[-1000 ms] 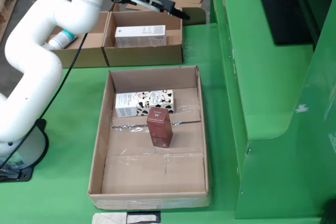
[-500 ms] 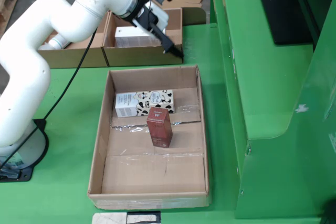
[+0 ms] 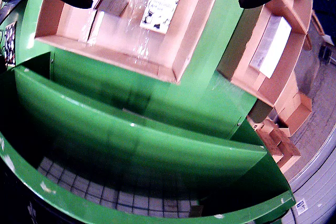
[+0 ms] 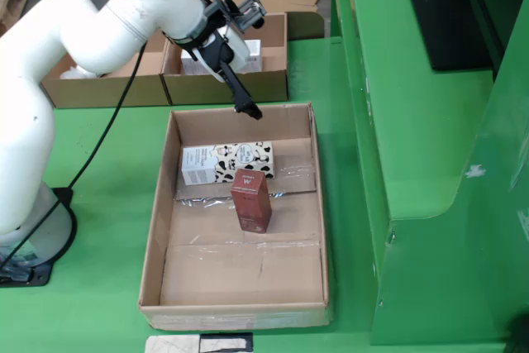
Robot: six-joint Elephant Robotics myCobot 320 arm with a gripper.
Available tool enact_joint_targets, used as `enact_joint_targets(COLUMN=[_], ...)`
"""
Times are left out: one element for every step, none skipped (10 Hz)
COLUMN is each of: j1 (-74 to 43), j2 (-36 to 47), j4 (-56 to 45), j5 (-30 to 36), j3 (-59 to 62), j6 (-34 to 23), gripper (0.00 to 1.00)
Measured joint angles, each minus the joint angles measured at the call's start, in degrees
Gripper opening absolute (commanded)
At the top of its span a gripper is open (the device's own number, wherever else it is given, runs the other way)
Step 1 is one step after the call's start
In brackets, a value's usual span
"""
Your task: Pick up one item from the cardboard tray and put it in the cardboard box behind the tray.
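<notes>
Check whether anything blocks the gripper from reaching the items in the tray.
Nothing visible does. In the fixed view the gripper hangs over the tray's far rim, empty. The patterned box and the red box lie uncovered on the tray floor below it, with open space between.

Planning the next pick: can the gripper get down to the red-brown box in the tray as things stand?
Probably yes: the red-brown box lies uncovered in the open tray, the gripper hangs over its far edge, and the jaws are empty.

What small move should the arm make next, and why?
Probably lower the open black gripper toward the white cow-patterned carton. The gripper holds nothing and hangs over the far edge of the brown cardboard tray, and that carton lies nearest, beside the red-brown carton.
</notes>
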Motion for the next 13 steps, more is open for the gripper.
enact_joint_targets(j1=[-1.9,-4.7,-6.9,-10.1,-12.5,-14.8,-17.1,-17.1,-17.1,-17.1,-17.1,-17.1,-17.2], j2=[3.2,5.5,8.1,11.2,13.6,16.0,19.3,21.8,24.2,27.3,29.7,32.2,35.4], j4=[-1.0,-1.4,-2.2,-4.7,-6.8,-7.6,-7.7,-7.7,-7.7,-7.7,-7.7,-7.7,-7.7], j5=[1.4,2.3,3.2,5.2,6.4,6.2,6.2,6.3,6.2,6.2,6.2,6.2,6.2], j3=[-3.2,-5.5,-7.8,-11.1,-13.4,-15.7,-18.9,-21.3,-23.6,-26.8,-29.2,-31.5,-34.7], j6=[-0.6,-1.8,-2.5,-5.0,-6.8,-7.0,-7.0,-7.0,-7.0,-7.0,-7.0,-7.0,-7.0], gripper=[1.0,1.0,1.0,1.0,1.0,1.0,1.0,1.0,1.0,1.0,1.0,1.0,1.0])
